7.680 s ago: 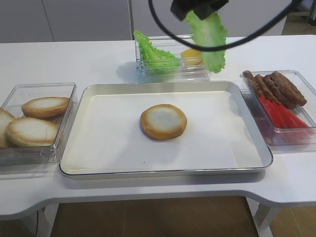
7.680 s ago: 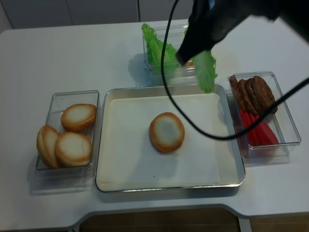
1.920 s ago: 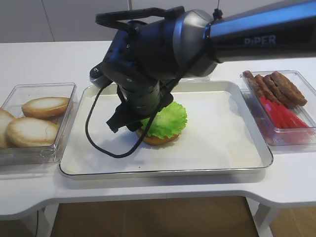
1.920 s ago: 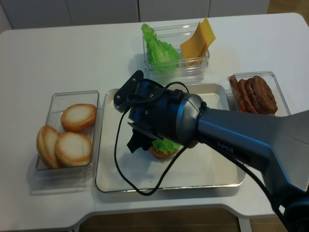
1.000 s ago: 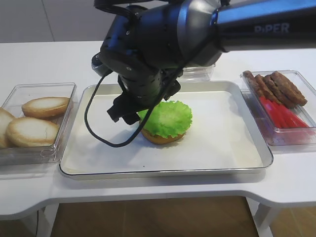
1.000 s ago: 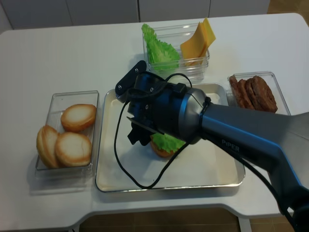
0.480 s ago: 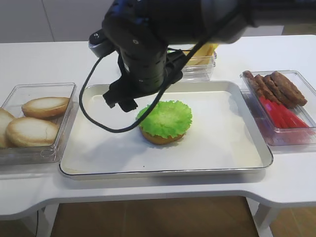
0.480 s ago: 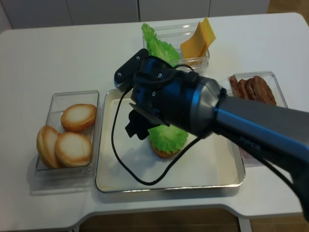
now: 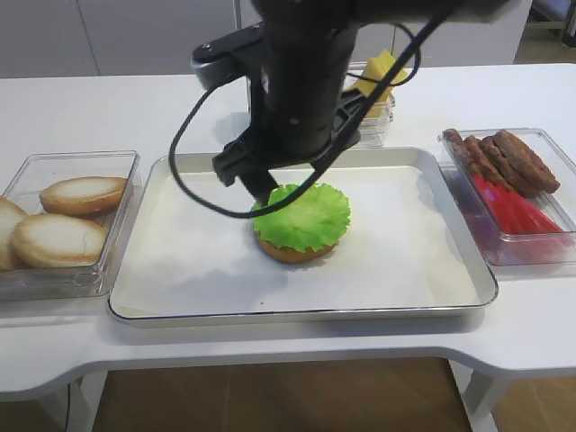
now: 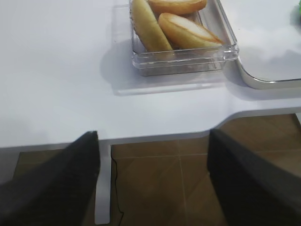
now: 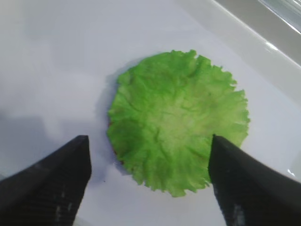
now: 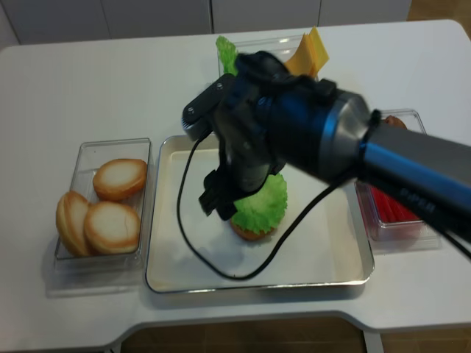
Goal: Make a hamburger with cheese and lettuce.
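Green frilly lettuce (image 11: pixel 178 120) covers the round bun (image 9: pixel 290 251); the right gripper (image 11: pixel 148 181) hangs above, jaws wide, empty. Next likely the yellow cheese slices (image 9: pixel 376 74) at twelve o'clock.

Lettuce (image 11: pixel 176 120) lies flat and spread out, frilly edge all round, bright green with a paler middle. It sits above and between the two dark fingers (image 11: pixel 49 186), touching neither. A sliver of brown bun (image 11: pixel 117 157) shows under the leaf's lower-left edge; the rest of the bun is covered. White tray liner (image 11: pixel 56 70) runs beneath everything, with a soft shadow to the leaf's left. Left finger fills the lower-left corner, right finger the lower-right; wide gap between them, nothing held. Right finger's inner edge lies just beside the leaf's lower-right rim. Tray rim (image 11: pixel 244 37) crosses the upper right, well beyond the fingers.
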Robot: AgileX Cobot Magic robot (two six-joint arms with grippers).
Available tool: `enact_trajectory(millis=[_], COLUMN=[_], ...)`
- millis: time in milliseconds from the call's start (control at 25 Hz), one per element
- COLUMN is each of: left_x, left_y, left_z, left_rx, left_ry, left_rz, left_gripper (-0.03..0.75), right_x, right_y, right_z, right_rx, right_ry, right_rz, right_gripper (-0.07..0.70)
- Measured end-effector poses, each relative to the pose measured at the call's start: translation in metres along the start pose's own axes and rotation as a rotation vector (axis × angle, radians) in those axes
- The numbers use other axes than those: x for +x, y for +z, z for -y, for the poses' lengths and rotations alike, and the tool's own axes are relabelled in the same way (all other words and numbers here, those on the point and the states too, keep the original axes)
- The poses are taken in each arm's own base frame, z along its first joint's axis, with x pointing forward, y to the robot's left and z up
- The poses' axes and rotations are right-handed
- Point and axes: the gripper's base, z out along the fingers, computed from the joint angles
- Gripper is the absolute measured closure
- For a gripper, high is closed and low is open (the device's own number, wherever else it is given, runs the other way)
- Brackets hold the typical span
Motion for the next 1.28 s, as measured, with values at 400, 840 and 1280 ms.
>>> enact_trajectory(millis=[400,840,1280], left_x=[0.0,0.0,0.0], left_y=[0.0,0.0,0.0], left_z=[0.0,0.0,0.0], left_rx=[0.0,0.0,0.0], left_ry=[0.0,0.0,0.0], left_rz=[0.0,0.0,0.0], left_gripper=[0.185,0.185,0.185], right_x=[0.013,0.086,0.146], right_y=[-0.045,-0.079,-0.127], right_z=[0.081,0.175,0.2], right_rx=[0.015,0.022,0.136], right_ry=[0.133,0.357,0.455], right_rz=[0.039,0.039,0.101], right_gripper=[0.045,0.072,0.073])
